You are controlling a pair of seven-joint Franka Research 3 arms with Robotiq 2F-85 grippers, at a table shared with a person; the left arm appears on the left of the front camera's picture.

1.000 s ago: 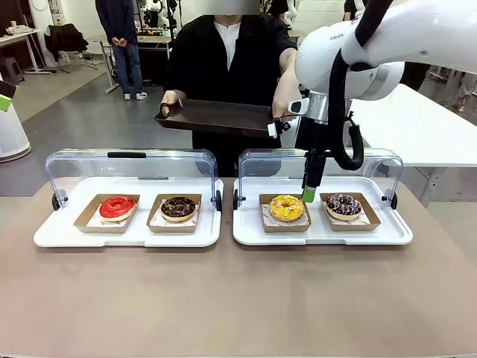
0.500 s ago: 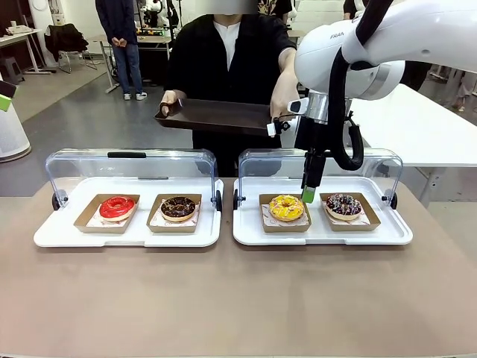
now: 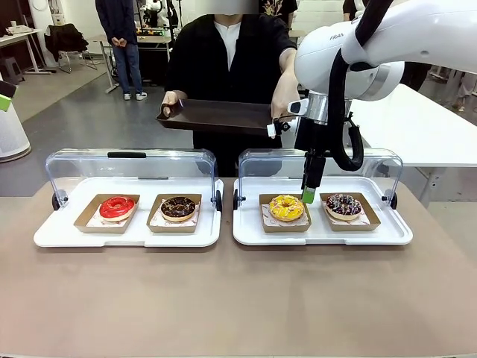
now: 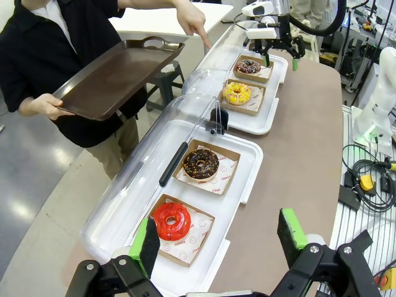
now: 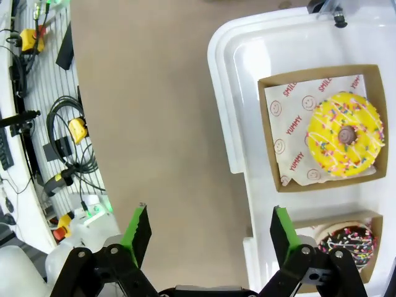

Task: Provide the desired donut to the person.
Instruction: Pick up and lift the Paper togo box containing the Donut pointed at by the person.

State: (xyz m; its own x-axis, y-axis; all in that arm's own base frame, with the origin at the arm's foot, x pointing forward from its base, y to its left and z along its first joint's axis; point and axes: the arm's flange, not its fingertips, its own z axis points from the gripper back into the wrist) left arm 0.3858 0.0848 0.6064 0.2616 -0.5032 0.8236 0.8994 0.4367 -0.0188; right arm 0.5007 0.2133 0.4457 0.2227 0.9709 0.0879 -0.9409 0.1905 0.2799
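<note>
The right gripper [image 5: 208,216] is hovering, jaws wide apart and empty, the yellow donut [image 5: 344,134] lying ahead of them and off to one side (possibly the wanted one). Light, soft and smeary, it is probably calling for a pinch on its cardboard tray [image 5: 267,124] wall, not the icing

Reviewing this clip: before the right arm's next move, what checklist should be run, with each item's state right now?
1. right gripper open: ok.
2. clear lid of the right case swung back: ok.
3. Gripper lined up over one donut: not ok; in the front view it hangs between the yellow donut and the sprinkled chocolate donut.
4. Which donut the person's pointing hand picks: cannot tell.
5. brown tray held up by the person: ok.
6. left gripper open, over at the other case: ok.
</note>
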